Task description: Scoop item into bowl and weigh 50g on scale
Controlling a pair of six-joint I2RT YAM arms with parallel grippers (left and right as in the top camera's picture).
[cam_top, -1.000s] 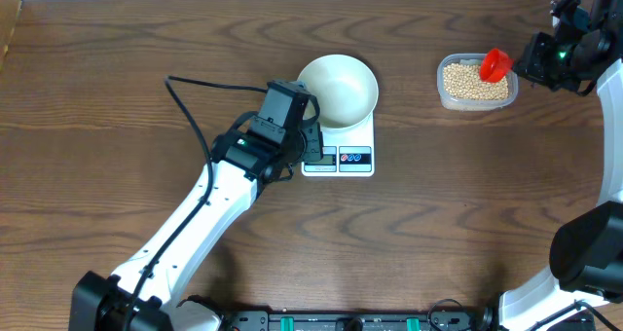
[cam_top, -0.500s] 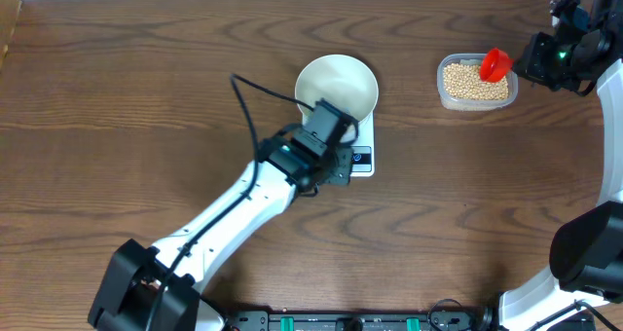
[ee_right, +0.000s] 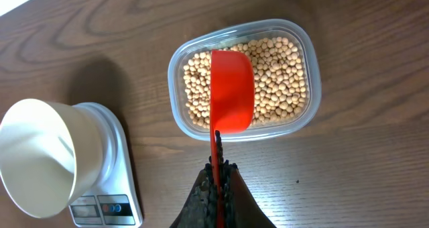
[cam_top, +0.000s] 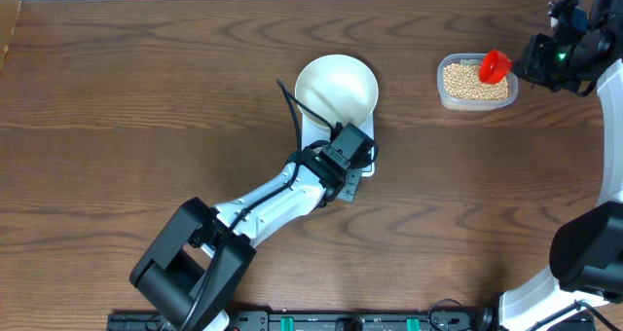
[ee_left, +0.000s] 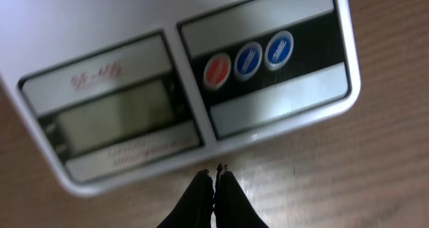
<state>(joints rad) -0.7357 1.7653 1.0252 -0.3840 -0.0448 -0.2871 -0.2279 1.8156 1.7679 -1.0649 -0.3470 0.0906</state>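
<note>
The white bowl (cam_top: 336, 90) stands empty on the scale (cam_top: 368, 134), and also shows in the right wrist view as the bowl (ee_right: 37, 157) on the scale (ee_right: 114, 188). My left gripper (cam_top: 348, 161) is shut and empty. Its tips (ee_left: 214, 176) hover over the wood just in front of the scale's front edge (ee_left: 268, 94), below the grey display (ee_left: 114, 121) and the round buttons (ee_left: 248, 59). My right gripper (ee_right: 216, 162) is shut on the handle of a red scoop (ee_right: 231, 90). The scoop hangs above the tan beans (ee_right: 281, 74) in a clear tub (ee_right: 312, 114). From overhead, the scoop (cam_top: 494, 65) is over the beans (cam_top: 465, 83).
The left arm's black cable (cam_top: 292, 107) loops up beside the bowl's left side. The tub (cam_top: 443, 95) sits to the right of the scale on the brown wooden table (cam_top: 146, 88). The right arm's body (cam_top: 569, 49) fills the far right corner.
My left gripper has swept rightward along the scale's front, from its left side to its right front part. The right gripper and the scoop have not moved.
</note>
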